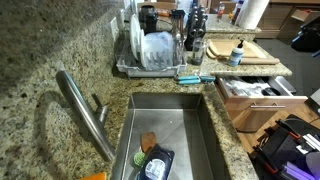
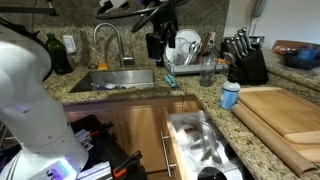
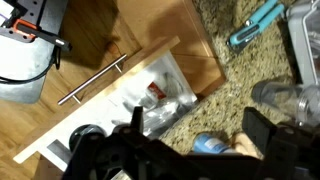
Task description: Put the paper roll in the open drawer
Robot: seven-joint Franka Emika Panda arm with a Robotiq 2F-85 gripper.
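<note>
The white paper roll stands upright at the back of the counter, behind the wooden cutting board. The open drawer sits below the counter edge and holds clear plastic items; it also shows in the other exterior view and in the wrist view. My gripper hangs above the counter edge by the open drawer, clear of the roll. In the wrist view its fingers are spread apart with nothing between them. The roll is out of the wrist view.
A blue-labelled bottle stands by the cutting board and shows under the gripper. There is a dish rack, a knife block, a teal-handled tool, and a sink with a faucet.
</note>
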